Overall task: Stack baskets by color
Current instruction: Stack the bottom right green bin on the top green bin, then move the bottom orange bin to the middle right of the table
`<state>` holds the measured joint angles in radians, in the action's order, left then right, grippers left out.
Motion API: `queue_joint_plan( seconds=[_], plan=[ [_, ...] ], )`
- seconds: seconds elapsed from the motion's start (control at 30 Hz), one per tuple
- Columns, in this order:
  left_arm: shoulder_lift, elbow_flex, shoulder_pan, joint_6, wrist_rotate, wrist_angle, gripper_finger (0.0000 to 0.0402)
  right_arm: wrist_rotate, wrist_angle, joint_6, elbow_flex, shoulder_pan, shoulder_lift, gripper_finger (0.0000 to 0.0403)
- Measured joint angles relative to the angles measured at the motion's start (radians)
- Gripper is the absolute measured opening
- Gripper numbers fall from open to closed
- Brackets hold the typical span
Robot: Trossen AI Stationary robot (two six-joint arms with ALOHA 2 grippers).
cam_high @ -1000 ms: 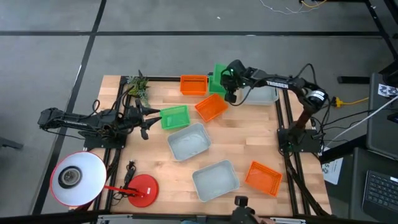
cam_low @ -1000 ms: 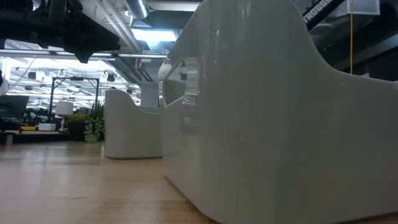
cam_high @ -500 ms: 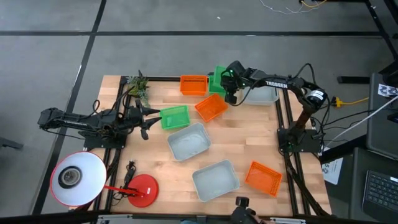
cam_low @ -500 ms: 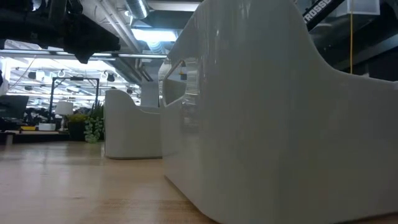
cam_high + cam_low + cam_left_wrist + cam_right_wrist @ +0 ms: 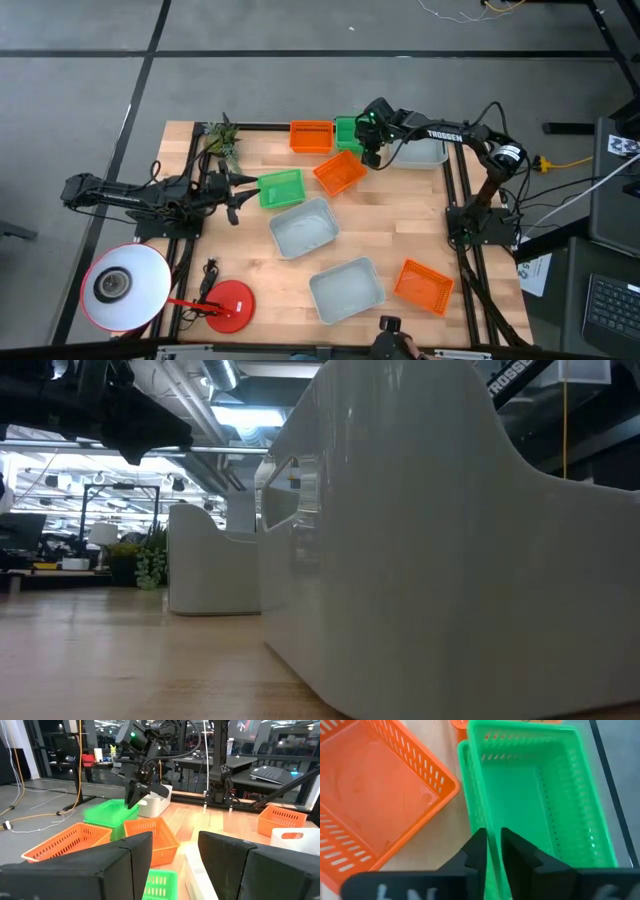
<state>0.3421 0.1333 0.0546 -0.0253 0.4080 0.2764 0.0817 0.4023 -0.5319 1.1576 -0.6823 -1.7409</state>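
One camera looks straight down at the table (image 5: pixel 400 225). One sits low on it. Two ride the arms.

right gripper (image 5: pixel 371 153) is hanging over the green basket (image 5: pixel 347 131) at the far edge, right beside an orange basket (image 5: pixel 339 172). left gripper (image 5: pixel 232 193) is sitting near another green basket (image 5: pixel 280 188).

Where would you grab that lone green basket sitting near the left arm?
Probably by one long rim wall of the green basket, coming straight down from above: it sits upright with its open top up, so one finger can slip inside the thin wall and one outside.
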Motion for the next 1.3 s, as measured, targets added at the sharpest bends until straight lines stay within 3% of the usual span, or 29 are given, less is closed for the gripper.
queue_joint_plan(
  seconds=[0.23, 0.5, 0.6, 0.7, 0.77, 0.87, 0.97, 1.1, 1.3],
  plan=[
    [0.000, 0.000, 0.000, 0.000, 0.000, 0.000, 0.0153, 0.000, 0.013, 0.033, 0.005, 0.004, 0.000, 0.0089],
    [0.000, 0.000, 0.000, -0.001, 0.000, 0.000, 0.0153, 0.007, 0.370, 0.085, 0.206, 0.071, 0.002, 0.0089],
    [0.000, 0.000, 0.000, -0.019, 0.000, 0.000, 0.0153, 0.102, 0.632, 0.088, 0.275, 0.100, 0.003, 0.0089],
    [0.000, 0.000, 0.000, -0.025, 0.000, 0.000, 0.0153, 0.281, 0.909, 0.143, 0.282, 0.124, 0.007, 0.0090],
    [0.000, 0.000, 0.000, -0.025, 0.000, 0.000, 0.0153, 0.408, 1.039, 0.165, 0.232, 0.147, 0.032, 0.0090],
    [0.000, 0.000, 0.000, -0.025, 0.000, 0.000, 0.0153, 0.518, 1.069, 0.182, 0.095, 0.204, 0.122, 0.0090],
    [0.000, 0.000, 0.000, -0.025, 0.000, 0.000, 0.0153, 0.527, 1.017, 0.350, -0.065, 0.286, 0.254, 0.0090],
    [0.000, 0.000, 0.000, -0.025, 0.000, 0.000, 0.0153, 0.484, 0.876, 0.707, -0.240, 0.439, 0.433, 0.0090],
    [0.000, 0.000, 0.000, 0.001, 0.002, 0.001, 0.0153, 0.387, 0.726, 1.178, -0.332, 0.743, 0.613, 0.0090]
  ],
)
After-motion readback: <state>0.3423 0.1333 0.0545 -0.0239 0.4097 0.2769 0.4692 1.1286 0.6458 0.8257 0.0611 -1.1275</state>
